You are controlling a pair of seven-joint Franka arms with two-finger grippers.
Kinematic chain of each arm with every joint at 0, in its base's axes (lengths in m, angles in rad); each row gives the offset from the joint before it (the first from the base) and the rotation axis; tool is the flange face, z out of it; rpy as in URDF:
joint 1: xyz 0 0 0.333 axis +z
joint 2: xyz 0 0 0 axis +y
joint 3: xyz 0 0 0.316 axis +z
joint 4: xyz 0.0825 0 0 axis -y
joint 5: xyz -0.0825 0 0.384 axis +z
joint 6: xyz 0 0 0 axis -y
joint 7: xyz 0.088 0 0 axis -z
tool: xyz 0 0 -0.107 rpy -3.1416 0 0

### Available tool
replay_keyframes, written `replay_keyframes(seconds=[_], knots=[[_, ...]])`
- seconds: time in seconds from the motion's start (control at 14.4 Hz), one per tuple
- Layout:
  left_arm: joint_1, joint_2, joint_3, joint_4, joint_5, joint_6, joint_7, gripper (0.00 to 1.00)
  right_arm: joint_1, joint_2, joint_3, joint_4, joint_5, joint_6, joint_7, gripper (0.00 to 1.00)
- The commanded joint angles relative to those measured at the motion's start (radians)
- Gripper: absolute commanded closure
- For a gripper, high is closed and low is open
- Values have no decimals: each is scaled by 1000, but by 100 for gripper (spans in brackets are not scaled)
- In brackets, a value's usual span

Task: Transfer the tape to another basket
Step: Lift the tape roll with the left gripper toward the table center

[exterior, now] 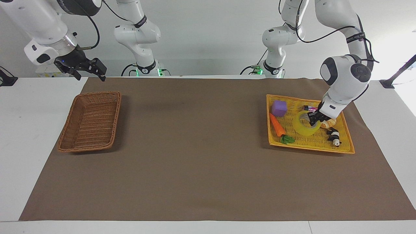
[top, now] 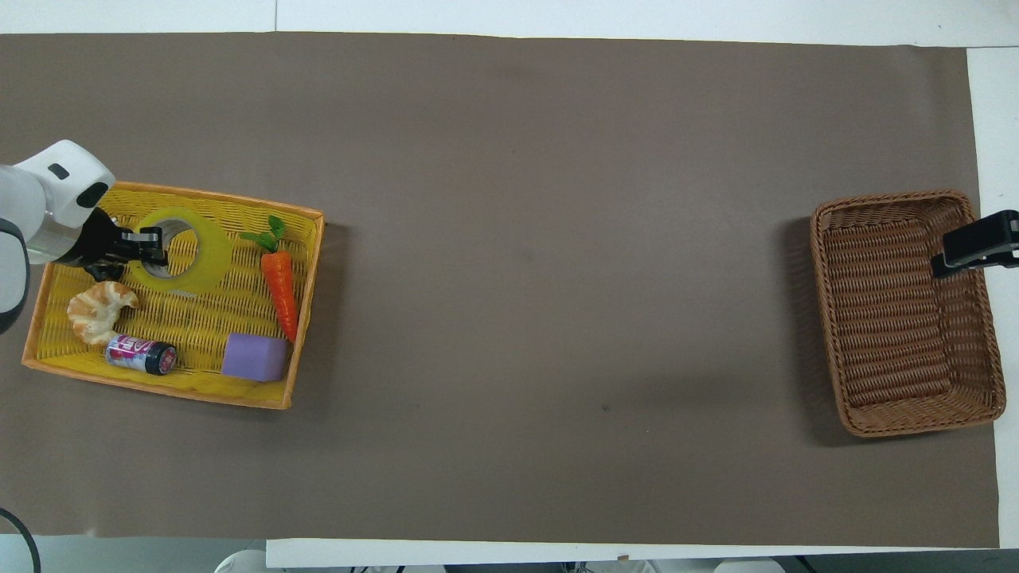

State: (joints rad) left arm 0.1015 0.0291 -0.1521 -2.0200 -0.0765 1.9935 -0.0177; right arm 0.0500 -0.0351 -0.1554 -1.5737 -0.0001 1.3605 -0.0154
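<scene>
My left gripper [exterior: 314, 119] [top: 151, 245] is shut on the rim of the yellow tape [exterior: 305, 124] [top: 191, 249], one finger in the white core. It holds the roll tilted and lifted a little above the yellow tray [exterior: 325, 143] [top: 239, 394]. The brown wicker basket [exterior: 90, 121] [top: 903, 314] stands empty at the right arm's end of the table. My right gripper [exterior: 87, 70] [top: 978, 248] waits in the air over the basket.
In the yellow tray lie a carrot [exterior: 277, 125] [top: 279, 286], a purple cube [exterior: 279, 108] [top: 255, 356], a croissant [exterior: 328, 123] [top: 99, 306], a small can [top: 141, 355] and a panda toy [exterior: 334, 136]. A brown mat [exterior: 201, 156] covers the table.
</scene>
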Motion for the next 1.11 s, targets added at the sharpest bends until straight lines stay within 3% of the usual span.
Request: replay_keyframes(seconds=[0.0, 0.21, 0.49, 0.69, 0.9, 1.04], knots=[[-74, 5, 3, 63, -88, -93, -8, 100, -6, -9, 1, -14, 17, 5, -21, 1], [-193, 0, -1, 60, -101, -107, -97, 95, -6, -9, 1, -14, 17, 5, -21, 1], [-380, 8, 2, 66, -242, 74, -327, 95, -6, -9, 1, -14, 17, 5, -21, 1], [-477, 2, 2, 72, -314, 90, -337, 97, -7, -9, -1, -14, 17, 9, -15, 1], [-497, 5, 0, 86, -402, 96, -340, 99, -1, -11, 1, -17, 17, 11, -72, 1], [-488, 5, 2, 86, -402, 96, -338, 99, -13, -11, 1, -41, 169, 78, -266, 1]])
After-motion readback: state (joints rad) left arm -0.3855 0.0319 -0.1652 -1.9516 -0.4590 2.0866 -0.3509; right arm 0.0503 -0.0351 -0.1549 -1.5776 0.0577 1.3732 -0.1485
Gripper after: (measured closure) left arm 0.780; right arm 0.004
